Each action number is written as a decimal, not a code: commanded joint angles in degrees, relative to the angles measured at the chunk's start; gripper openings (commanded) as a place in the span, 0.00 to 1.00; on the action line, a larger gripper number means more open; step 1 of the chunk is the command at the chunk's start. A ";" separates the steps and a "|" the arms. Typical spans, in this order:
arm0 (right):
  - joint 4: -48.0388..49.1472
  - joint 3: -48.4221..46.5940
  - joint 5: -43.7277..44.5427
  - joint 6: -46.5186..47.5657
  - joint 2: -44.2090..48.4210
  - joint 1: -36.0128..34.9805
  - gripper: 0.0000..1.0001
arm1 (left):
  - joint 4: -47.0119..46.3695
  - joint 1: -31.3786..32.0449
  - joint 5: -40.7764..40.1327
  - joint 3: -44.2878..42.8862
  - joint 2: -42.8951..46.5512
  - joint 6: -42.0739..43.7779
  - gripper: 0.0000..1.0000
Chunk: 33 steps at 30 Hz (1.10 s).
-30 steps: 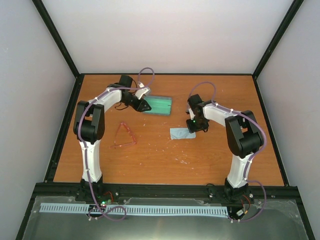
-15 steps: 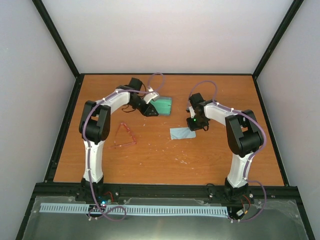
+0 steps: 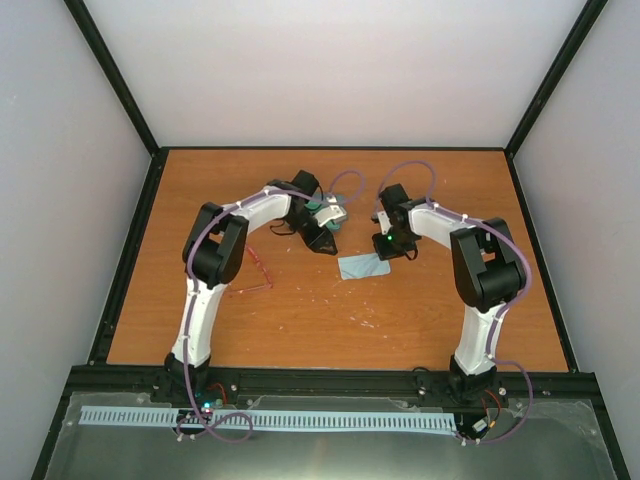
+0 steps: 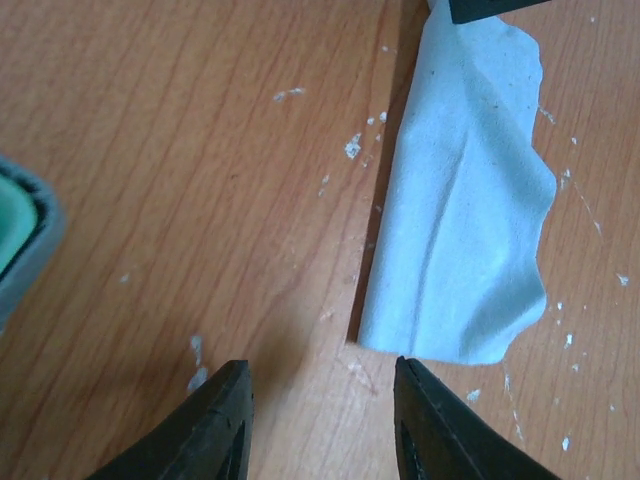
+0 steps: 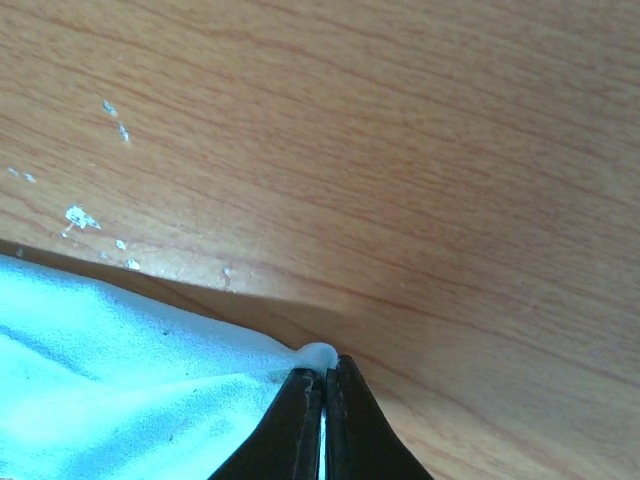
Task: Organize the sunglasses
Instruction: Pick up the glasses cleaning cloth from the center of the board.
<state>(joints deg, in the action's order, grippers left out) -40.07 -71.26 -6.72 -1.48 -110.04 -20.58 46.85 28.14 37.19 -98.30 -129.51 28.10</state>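
On the orange-brown wooden tabletop [image 3: 450, 320], the pair of thin red-pink wire-framed sunglasses [image 3: 265, 280] lies left of centre, partly hidden beneath the left arm and held by neither gripper; the oblong grey-blue case with green lining [image 4: 45, 225] sits open farther back, near the flat light-blue square cloth [image 4: 460, 200]; the right gripper [image 5: 323, 375] has its fingers closed on one corner of that cloth, raising a small peak of fabric; the left gripper [image 4: 320, 385] hangs just short of the cloth's opposite edge with its fingers spread and nothing between them. The step in hand appears to be handling the cloth, with the sunglasses not yet addressed; the next move probably calls for the left gripper to advance over the free corner, descend and close without dragging the fabric.
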 commanded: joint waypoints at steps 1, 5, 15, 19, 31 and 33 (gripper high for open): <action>-0.57 -0.31 -1.78 0.11 -3.29 0.12 0.03 | 1.72 2.07 -1.62 -3.90 -2.21 0.59 0.41; -0.11 0.09 -2.30 -0.10 -3.43 0.19 0.03 | 2.27 3.26 -2.57 -4.91 -3.42 0.17 0.41; -0.09 0.43 -2.66 -1.51 -3.52 0.28 0.03 | 4.89 4.83 -4.52 -3.91 -3.84 2.17 0.38; -0.42 0.52 -2.39 -2.02 -3.28 0.28 0.03 | 5.62 5.64 -5.12 -1.86 -2.62 3.43 0.38; -0.38 0.52 -1.84 -3.40 -2.67 0.30 0.03 | 3.90 7.98 -7.16 4.98 0.18 3.90 0.28; -0.43 0.51 -1.85 -3.36 -2.61 0.28 0.03 | 3.63 8.23 -7.68 5.65 0.22 3.90 0.25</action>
<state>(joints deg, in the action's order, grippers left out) -39.77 -72.07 -8.58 -4.01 -110.74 -20.27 48.53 35.14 33.45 -95.35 -128.70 31.09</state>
